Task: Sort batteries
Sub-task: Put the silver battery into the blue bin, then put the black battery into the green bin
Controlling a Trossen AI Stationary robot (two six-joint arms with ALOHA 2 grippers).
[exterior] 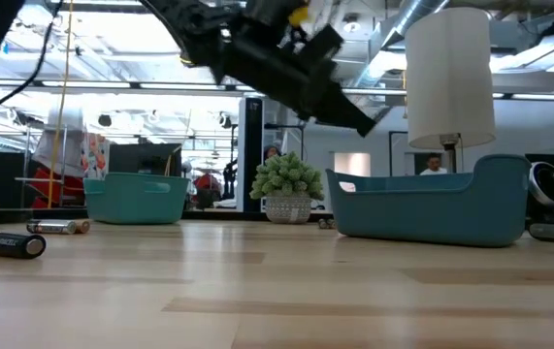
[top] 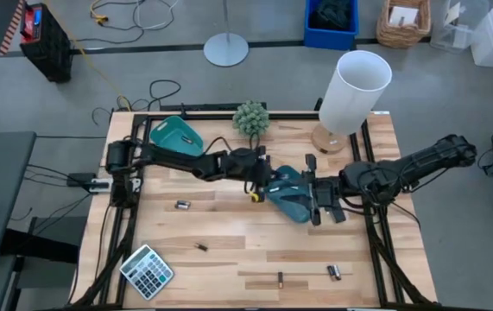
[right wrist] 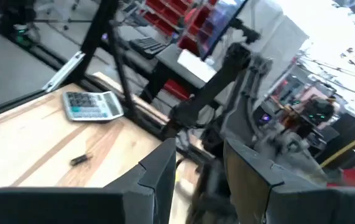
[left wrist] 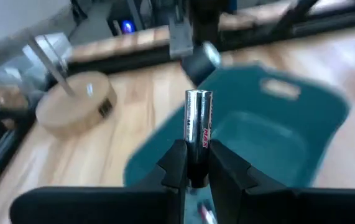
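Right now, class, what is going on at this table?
The left claw is shut on a silvery battery, holding it upright over a teal tray near the middle of the table. The right claw sits at that tray's far side, its fingers apart and nothing visible between them. A second teal tray sits at the back left. Several batteries lie loose on the wood, all in front of the arms, and a grey calculator sits at the front left corner.
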